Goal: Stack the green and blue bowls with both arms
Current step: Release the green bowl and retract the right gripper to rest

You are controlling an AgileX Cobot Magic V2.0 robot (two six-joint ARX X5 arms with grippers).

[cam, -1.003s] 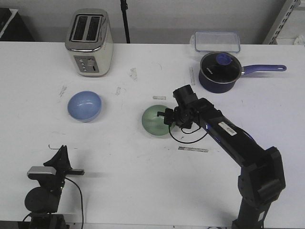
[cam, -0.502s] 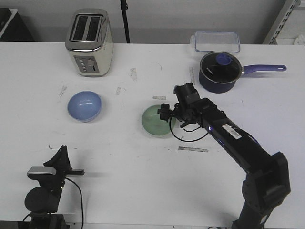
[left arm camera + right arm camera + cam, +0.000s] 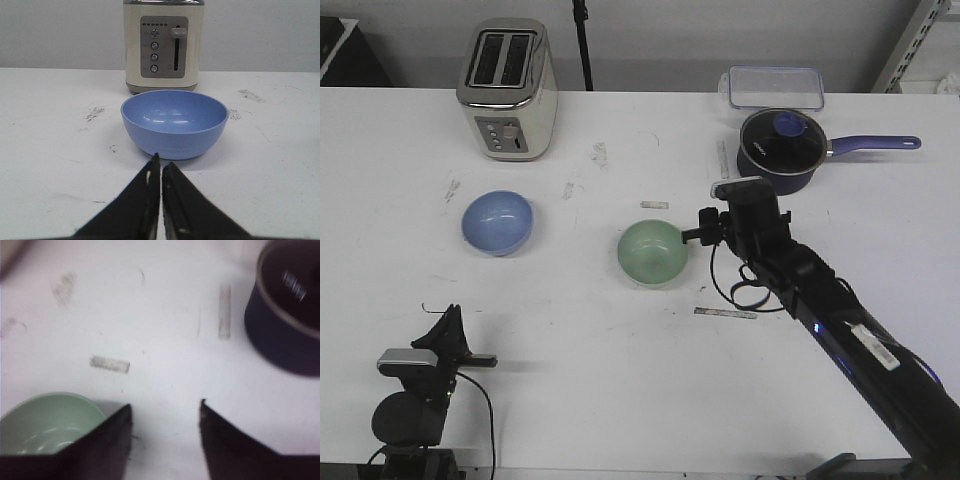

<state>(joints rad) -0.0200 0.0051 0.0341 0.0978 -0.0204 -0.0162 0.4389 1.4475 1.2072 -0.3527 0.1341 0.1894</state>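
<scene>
The pale green bowl point(image 3: 653, 253) sits upright on the white table point(image 3: 620, 380) near its middle. It also shows in the right wrist view point(image 3: 45, 422). My right gripper point(image 3: 704, 233) is open and empty just to the bowl's right; in the right wrist view point(image 3: 165, 410) only bare table lies between its jaws. The light blue bowl point(image 3: 497, 222) sits upright to the left, in front of the toaster. My left gripper point(image 3: 447, 322) rests low at the front left, shut and empty. In the left wrist view point(image 3: 161, 162) its tips point at the blue bowl point(image 3: 174, 122), a short way off.
A cream toaster point(image 3: 508, 88) stands at the back left, behind the blue bowl point(image 3: 164, 45). A dark navy saucepan point(image 3: 780, 150) with a purple handle and a clear lidded box point(image 3: 775, 86) stand at the back right. Tape strips point(image 3: 725, 313) lie on the table.
My right gripper was at the green bowl's right rim. It has let go and drawn back to the right, and the bowl still sits flat. The left arm has not moved.
</scene>
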